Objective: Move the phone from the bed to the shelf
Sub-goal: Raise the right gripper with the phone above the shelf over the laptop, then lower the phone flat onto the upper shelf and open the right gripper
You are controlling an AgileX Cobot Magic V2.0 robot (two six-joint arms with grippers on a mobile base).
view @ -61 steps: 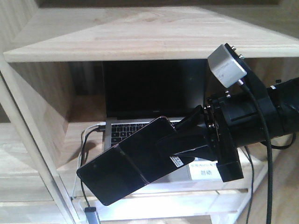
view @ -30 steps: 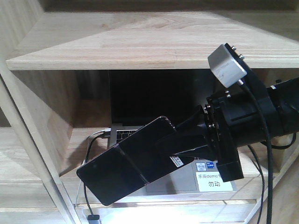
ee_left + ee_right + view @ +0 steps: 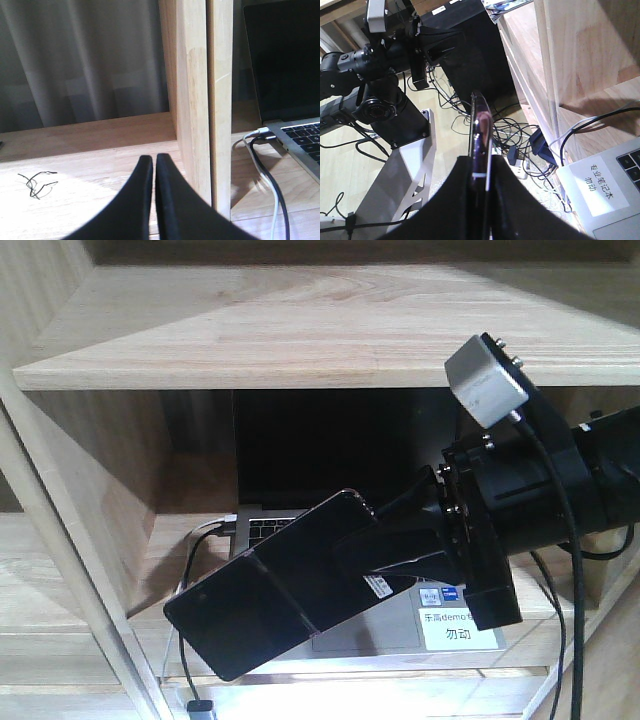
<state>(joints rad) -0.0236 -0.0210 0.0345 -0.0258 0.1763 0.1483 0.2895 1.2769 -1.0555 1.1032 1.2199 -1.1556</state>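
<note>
Right tool point(image 3: 385, 555) grips the phone point(image 3: 270, 595), tilted in the air near the laptop point(image 3: 300, 470) in the shelf point(image 3: 300, 325). Since half a second ago nothing has moved; the approach has apparently stalled before release. Left tool point(image 3: 153, 170) is closed, empty.

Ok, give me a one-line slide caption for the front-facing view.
Right gripper holds the phone tilted in midair before the open laptop, beneath the pale wooden shelf.
</note>
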